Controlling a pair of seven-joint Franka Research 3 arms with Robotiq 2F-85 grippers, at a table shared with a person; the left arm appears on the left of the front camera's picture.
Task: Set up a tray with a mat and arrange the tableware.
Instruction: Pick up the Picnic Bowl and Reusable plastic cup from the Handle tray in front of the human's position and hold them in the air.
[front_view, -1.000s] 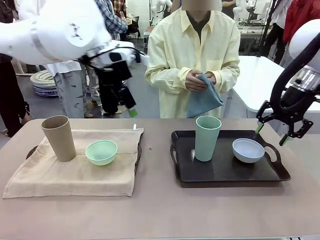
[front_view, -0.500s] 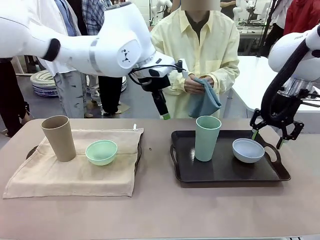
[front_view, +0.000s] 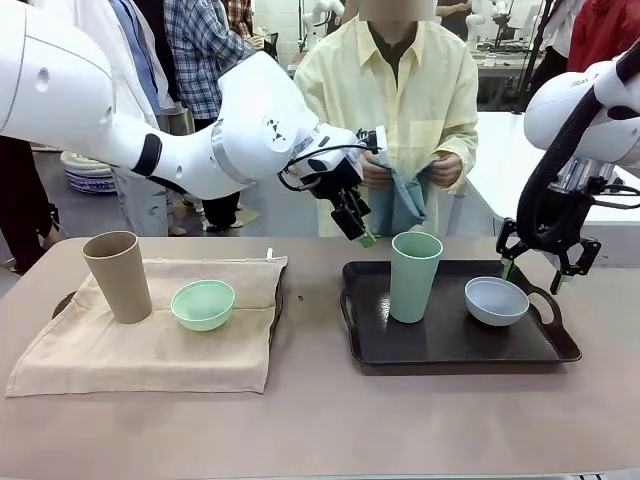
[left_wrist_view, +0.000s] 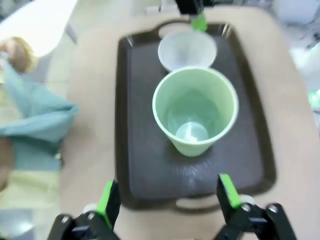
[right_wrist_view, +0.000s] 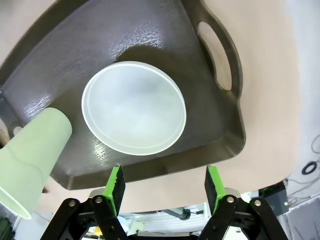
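I hover left gripper (left_wrist_view: 165, 197), jaws released, over tall pale green plastic cup (left_wrist_view: 195, 110), frame centre. Right gripper (right_wrist_view: 162, 187) is released beside greyish white round bowl (right_wrist_view: 134, 107). Best to straddle rims squarely, descend slowly.

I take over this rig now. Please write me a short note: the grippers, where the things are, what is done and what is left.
Left gripper: open, empty, reaching across the middle, in the air near the pale green cup.
Right gripper: open, empty, over the right end of the dark tray, near the greyish white bowl.
Done: tan cup and mint green bowl stand on the beige mat over the left tray.
Left: the dark tray has no mat under its cup and bowl; the person holds a blue-grey cloth at the far side.
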